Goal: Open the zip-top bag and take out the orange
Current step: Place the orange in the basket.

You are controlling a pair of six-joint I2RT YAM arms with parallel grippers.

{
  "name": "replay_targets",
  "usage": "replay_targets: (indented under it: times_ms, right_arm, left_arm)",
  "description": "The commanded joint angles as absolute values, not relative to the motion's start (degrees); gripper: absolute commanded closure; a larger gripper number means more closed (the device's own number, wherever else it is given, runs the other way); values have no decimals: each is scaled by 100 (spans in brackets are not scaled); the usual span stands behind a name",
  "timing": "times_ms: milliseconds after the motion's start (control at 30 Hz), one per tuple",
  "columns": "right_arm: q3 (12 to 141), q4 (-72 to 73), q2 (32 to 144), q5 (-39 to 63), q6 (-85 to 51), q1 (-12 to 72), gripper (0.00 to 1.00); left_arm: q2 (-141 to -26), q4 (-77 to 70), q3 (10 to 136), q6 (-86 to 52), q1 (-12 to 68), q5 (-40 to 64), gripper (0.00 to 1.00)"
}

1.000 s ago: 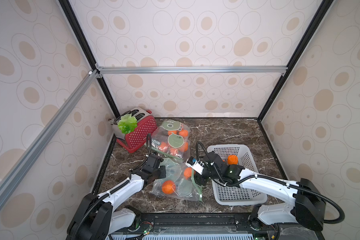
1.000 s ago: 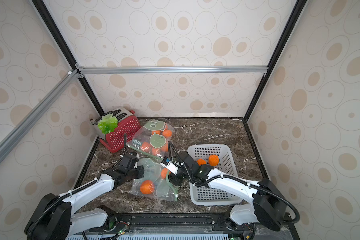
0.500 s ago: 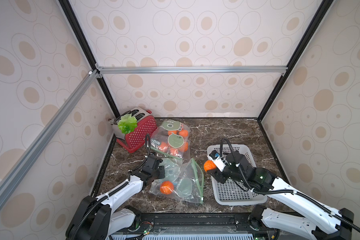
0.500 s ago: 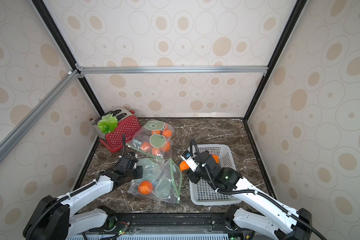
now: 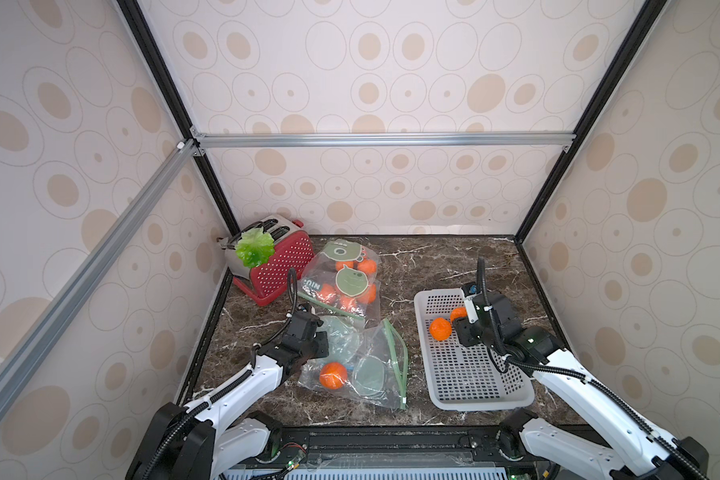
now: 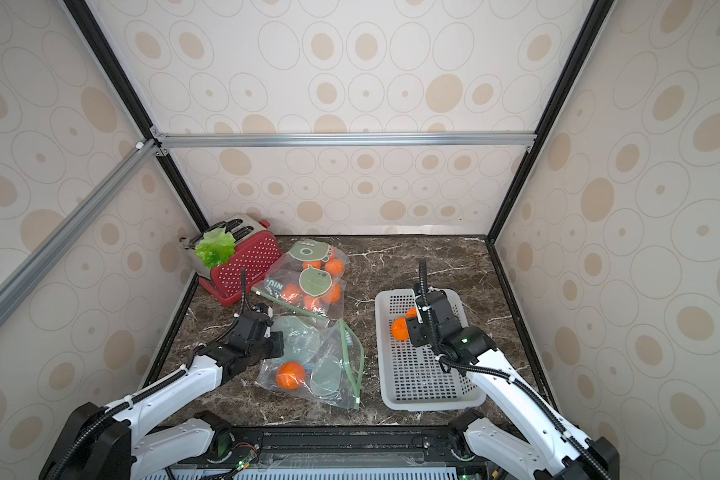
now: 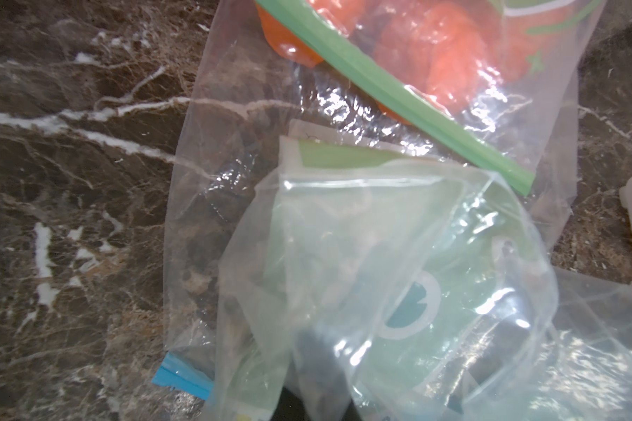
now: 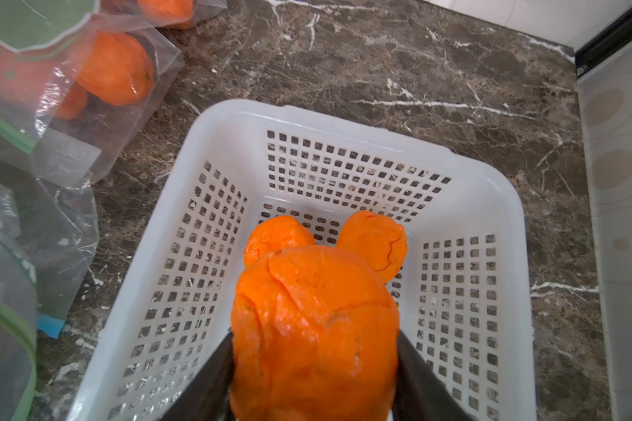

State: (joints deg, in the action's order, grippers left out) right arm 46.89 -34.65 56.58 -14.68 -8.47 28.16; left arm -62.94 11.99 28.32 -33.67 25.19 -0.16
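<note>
The zip-top bag [image 5: 371,365] [image 6: 329,361] lies open near the table's front, its green zip strip [image 5: 395,353] gaping toward the basket. One orange [image 5: 332,375] [image 6: 290,375] sits inside it. My left gripper [image 5: 319,338] [image 6: 275,338] is shut on the bag's left side. In the left wrist view crumpled plastic [image 7: 380,255] covers the jaws. My right gripper [image 5: 454,330] [image 8: 314,364] is shut on an orange [image 5: 440,328] [image 6: 400,328] [image 8: 314,328], held just above the white basket [image 5: 483,405] [image 8: 343,120].
Two oranges [image 8: 276,233] [image 8: 376,244] lie in the basket's far end. A second bag [image 5: 346,278] with several oranges lies behind the open one. A red toaster [image 5: 279,266] topped with a green leaf [image 5: 255,248] stands in the back left corner.
My right gripper has carried the orange from the bag's mouth rightward, over the basket. The bag has sagged flatter. My left gripper has kept its hold and place.
</note>
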Motion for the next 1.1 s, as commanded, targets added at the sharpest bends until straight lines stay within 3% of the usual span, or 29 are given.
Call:
replay_targets:
  times_ms: [0,233,567,1067]
  right_arm:
    - [4667,-3808,5980,-1946,-1349,2795,53]
    - [4788,-4198,6800,-2778,-1995,2788,52]
    - [4556,-3959,7124,-2358,-2307,2362,48]
    - [4632,-4105,7575,-1668,-2338,1665,19]
  left_arm:
    - [-6188,1279,2808,-3304,2538,-103,100]
    - [-6146,1294,2796,-3295,2535,-70,100]
    - [-5988,1324,2745,-3296,2536,-110,100]
    - [-5935,1329,2729,-3287,2527,-124,100]
